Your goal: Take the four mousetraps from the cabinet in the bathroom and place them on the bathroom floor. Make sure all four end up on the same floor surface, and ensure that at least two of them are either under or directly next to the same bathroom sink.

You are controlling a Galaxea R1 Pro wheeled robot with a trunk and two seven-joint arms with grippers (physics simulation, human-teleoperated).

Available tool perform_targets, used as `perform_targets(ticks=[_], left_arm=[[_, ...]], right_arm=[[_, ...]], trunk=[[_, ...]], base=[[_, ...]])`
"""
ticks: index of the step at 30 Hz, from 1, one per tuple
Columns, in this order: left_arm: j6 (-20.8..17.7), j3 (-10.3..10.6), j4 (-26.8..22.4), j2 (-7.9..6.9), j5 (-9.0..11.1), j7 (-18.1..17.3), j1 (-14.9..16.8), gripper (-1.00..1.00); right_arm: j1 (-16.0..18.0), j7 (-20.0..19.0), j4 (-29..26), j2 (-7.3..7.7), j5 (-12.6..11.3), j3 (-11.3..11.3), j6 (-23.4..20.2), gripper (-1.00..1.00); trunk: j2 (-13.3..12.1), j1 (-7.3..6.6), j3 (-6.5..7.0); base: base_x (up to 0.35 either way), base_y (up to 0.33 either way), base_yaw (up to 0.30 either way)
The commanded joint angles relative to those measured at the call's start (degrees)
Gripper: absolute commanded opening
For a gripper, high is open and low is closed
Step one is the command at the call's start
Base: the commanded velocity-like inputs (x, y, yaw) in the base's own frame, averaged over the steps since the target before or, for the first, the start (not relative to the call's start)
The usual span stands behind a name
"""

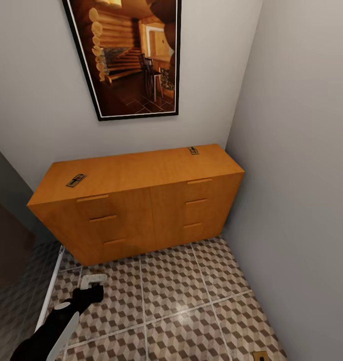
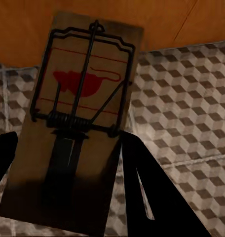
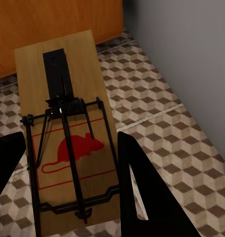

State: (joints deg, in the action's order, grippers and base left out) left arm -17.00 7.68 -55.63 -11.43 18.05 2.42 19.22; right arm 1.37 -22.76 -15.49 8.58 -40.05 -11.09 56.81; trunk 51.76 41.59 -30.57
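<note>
The left tool point(image 1: 94, 284) grips a mousetrap point(image 2: 75, 123) between its fingers point(image 2: 152, 197), low over the bathroom floor point(image 1: 181, 301) before the cabinet point(image 1: 141, 200). Two more traps lie on the cabinet top — one left point(image 1: 75, 180), one at the back right point(image 1: 193, 150). The right tool point(image 3: 68, 173) clamps another mousetrap point(image 3: 68, 128) above the tiles.

four mousetraps point(image 1: 76, 180) point(image 1: 193, 150) point(image 2: 78, 128) point(image 3: 68, 133), one cabinet point(image 1: 141, 200)

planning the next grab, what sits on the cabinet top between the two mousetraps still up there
Nothing: in the head view the cabinet top is bare wood between the left mousetrap and the right mousetrap.
</note>
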Motion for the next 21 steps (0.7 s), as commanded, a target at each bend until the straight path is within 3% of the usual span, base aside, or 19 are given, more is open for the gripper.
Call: perform_targets(ticks=[1, 3, 5, 8, 10, 13, 16, 17, 19, 21], left_arm=[[-0.3, 0.2, -2.5, -0.20, 0.3, 1.8, 0.0, -1.00], [0.4, 0.4, -5.4, -0.54, 0.0, 3.2, 0.0, -1.00], [3.9, 0.5, -6.3, -0.99, -1.0, 4.2, -0.1, -1.00], [16.5, 0.6, 0.0, -3.16, -5.6, 5.1, -1.5, -1.00], [21.8, 0.7, 4.5, -4.16, -7.4, 5.3, -2.5, -1.00], [33.9, 0.7, 14.7, -5.35, -8.8, 5.2, -4.3, -1.00], [52.8, 0.8, 32.1, -5.54, -9.4, 5.2, -5.2, -1.00], [55.7, 0.8, 35.2, -5.49, -9.4, 5.1, -5.3, -1.00], [64.9, 0.8, 46.9, -5.00, -9.5, 4.5, -5.4, -1.00], [70.8, 0.8, 53.5, -4.45, -9.5, 3.3, -5.5, -1.00]], right_arm=[[0.0, -0.3, 0.0, 0.04, -0.6, -0.3, 0.1, -1.00], [0.0, -0.3, 0.0, 0.04, -0.6, -0.3, 0.1, -1.00], [0.0, -0.3, 0.0, 0.04, -0.6, -0.3, 0.1, -1.00], [0.0, -0.3, 0.0, 0.04, -0.6, -0.4, 0.1, -1.00], [0.0, -0.3, 0.0, 0.04, -0.6, -0.4, 0.1, -1.00], [0.0, -0.4, 0.0, 0.04, -0.6, -0.4, 0.1, -1.00], [0.0, -0.4, 0.0, 0.04, -0.6, -0.3, 0.1, -1.00], [0.0, -0.4, 0.0, 0.04, -0.6, -0.3, 0.1, -1.00], [0.0, -0.4, 0.0, 0.04, -0.6, -0.3, 0.1, -1.00], [0.0, -0.4, 0.0, 0.04, -0.6, -0.4, 0.1, -1.00]], trunk=[[0.0, 0.01, -0.06], [0.0, 0.01, -0.06], [0.0, 0.01, -0.06], [0.0, 0.01, -0.06], [0.0, 0.01, -0.06], [0.0, 0.01, -0.06], [0.0, 0.01, -0.06], [0.0, 0.01, -0.06], [0.0, 0.01, -0.06], [0.0, 0.01, -0.06]], base=[[0.000, 0.000, 0.000], [0.000, 0.000, 0.000], [0.000, 0.000, 0.000], [0.000, 0.000, 0.000], [0.000, 0.000, 0.000], [0.000, 0.000, 0.000], [0.000, 0.000, 0.000], [0.000, 0.000, 0.000], [0.000, 0.000, 0.000], [0.000, 0.000, 0.000]])
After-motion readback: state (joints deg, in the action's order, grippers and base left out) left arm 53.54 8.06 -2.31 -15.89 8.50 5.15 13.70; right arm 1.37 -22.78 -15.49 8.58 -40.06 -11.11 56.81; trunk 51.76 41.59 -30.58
